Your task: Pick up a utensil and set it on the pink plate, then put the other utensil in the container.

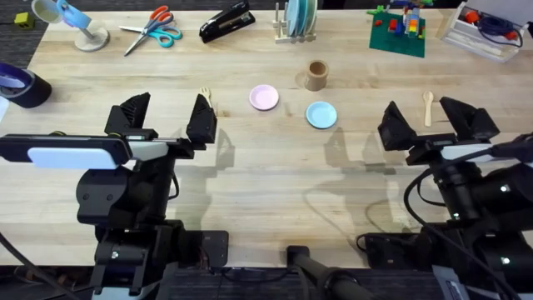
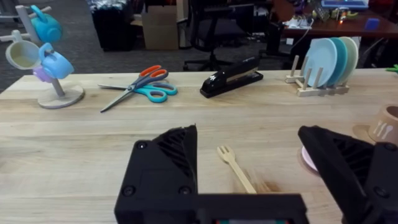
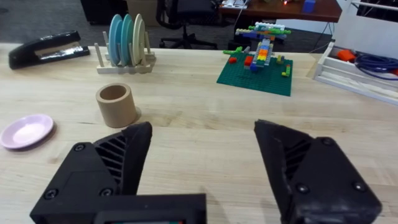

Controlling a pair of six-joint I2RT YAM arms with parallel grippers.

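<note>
The wooden fork (image 1: pixel 206 98) lies on the table just beyond my left gripper (image 1: pixel 166 117), which is open and holds nothing. In the left wrist view the fork (image 2: pixel 235 168) lies between the fingers, nearer the left one. The pink plate (image 1: pixel 264 97) sits mid-table, with the brown container (image 1: pixel 316 75) behind it to the right. The wooden spoon (image 1: pixel 428 107) lies right of the light blue plate (image 1: pixel 321 115), just ahead of my open, empty right gripper (image 1: pixel 429 123). The right wrist view shows the container (image 3: pixel 115 104) and the pink plate (image 3: pixel 26 131).
Along the far edge stand a mug tree (image 1: pixel 79 25), scissors (image 1: pixel 152 27), a black stapler (image 1: pixel 226 21), a rack of upright plates (image 1: pixel 297 21), a green brick baseplate (image 1: pixel 398 32) and a white tray (image 1: pixel 483 32). A tape roll (image 1: pixel 21 86) sits far left.
</note>
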